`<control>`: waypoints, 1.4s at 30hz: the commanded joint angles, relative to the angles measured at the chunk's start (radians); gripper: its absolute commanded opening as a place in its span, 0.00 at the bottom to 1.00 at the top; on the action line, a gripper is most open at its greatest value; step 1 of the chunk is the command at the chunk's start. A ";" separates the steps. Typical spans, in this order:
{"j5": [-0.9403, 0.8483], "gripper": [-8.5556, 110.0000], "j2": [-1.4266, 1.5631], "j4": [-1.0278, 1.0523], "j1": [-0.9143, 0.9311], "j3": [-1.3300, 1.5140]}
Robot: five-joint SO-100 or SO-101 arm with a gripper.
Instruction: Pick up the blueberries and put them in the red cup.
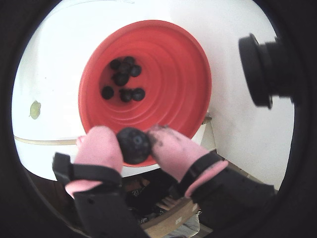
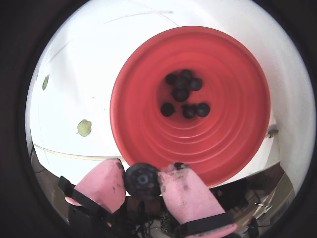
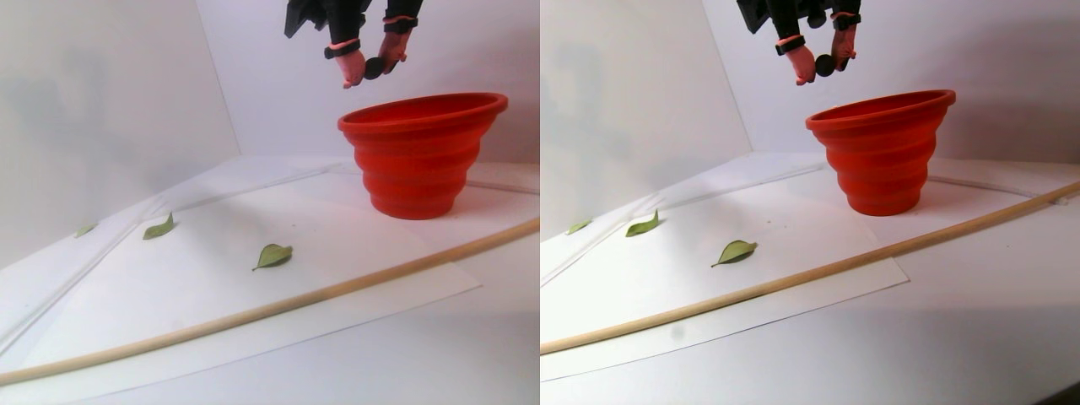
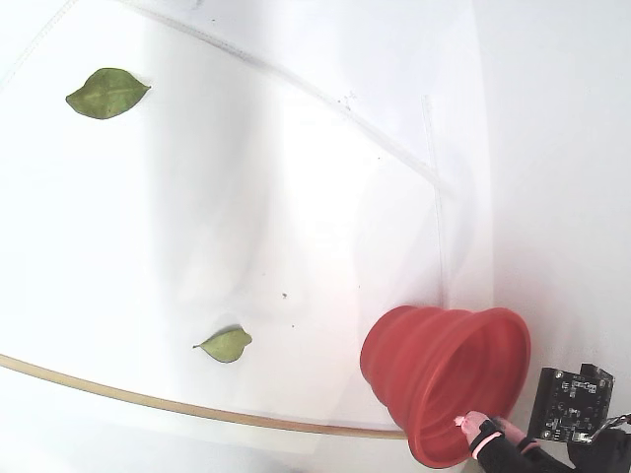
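Holding 1 berry (image 1: 133,144) in hand (image 1: 134,144) | roughly 7 blueberries (image 2: 184,98) in 1 red cup (image 2: 237,144)

Two wrist cameras, one stereo pair, one fixed.
Wrist views looking down close into red cup (image 1: 148,59); stereo from table height, side-on; fixed from high above.

Red cup (image 2: 233,144); blue-black blueberries (image 2: 181,94); pink-tipped black claw (image 1: 134,145); green leaves (image 4: 108,93)
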 commanded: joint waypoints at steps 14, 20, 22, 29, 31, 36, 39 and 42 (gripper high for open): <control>0.003 0.20 -0.084 -0.117 0.069 -0.063; 0.025 0.23 -0.100 -0.130 0.067 -0.061; 0.038 0.23 -0.095 -0.130 0.061 -0.061; 0.120 0.23 -0.055 -0.129 0.017 -0.061; 0.152 0.23 -0.037 -0.121 -0.005 -0.061; 0.222 0.23 0.021 -0.069 -0.049 -0.064; 0.270 0.22 0.063 -0.038 -0.078 -0.066; 0.318 0.22 0.089 -0.017 -0.100 -0.067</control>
